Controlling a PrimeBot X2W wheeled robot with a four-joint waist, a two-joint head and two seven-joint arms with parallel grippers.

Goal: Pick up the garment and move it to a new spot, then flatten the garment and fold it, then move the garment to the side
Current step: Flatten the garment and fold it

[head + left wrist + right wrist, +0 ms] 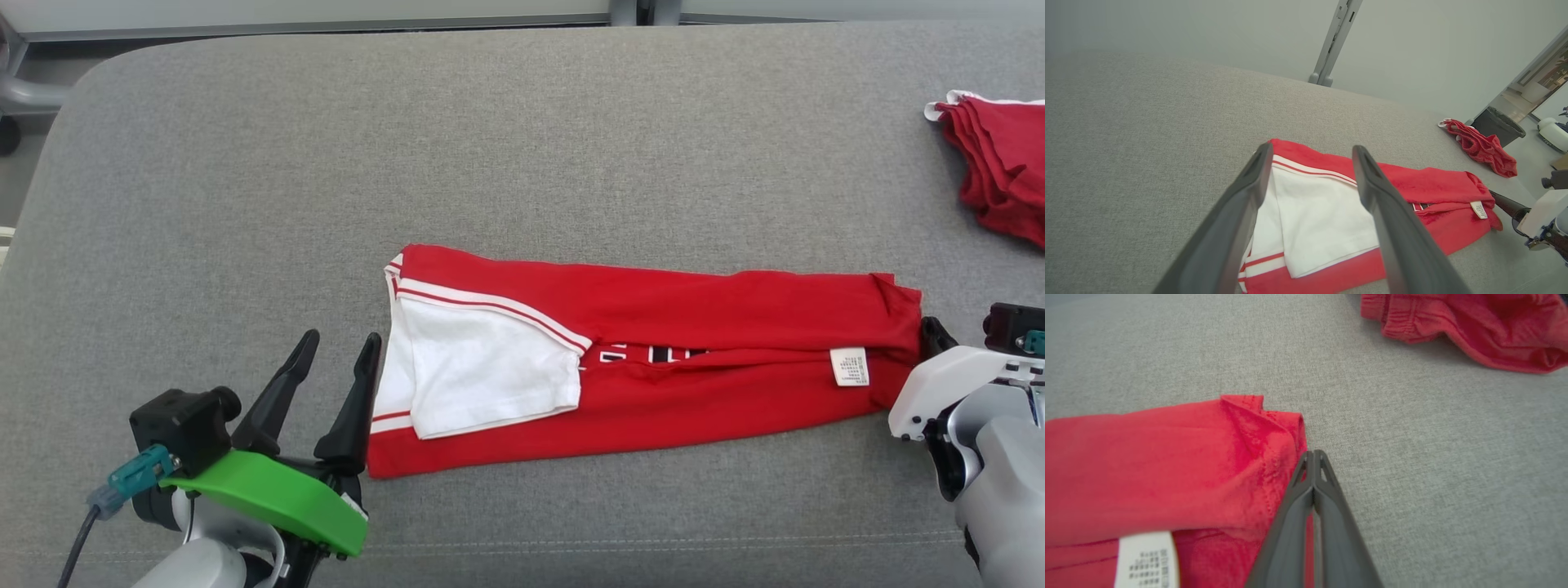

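Garment (pixel 694 302) on grey cushion (pixel 522 147); left gripper (pixel 343 339) jaws wide apart, empty; right gripper (pixel 1314 455) jaws closed, empty, at its edge.

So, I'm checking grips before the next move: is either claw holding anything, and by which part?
Nothing is held. The left claw stands open beside the garment; the right claw is shut beside its hem, no cloth pinched.

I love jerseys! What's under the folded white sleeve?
Red garment and striped trim show around the white sleeve, black lettering beside it. What lies directly beneath is covered.
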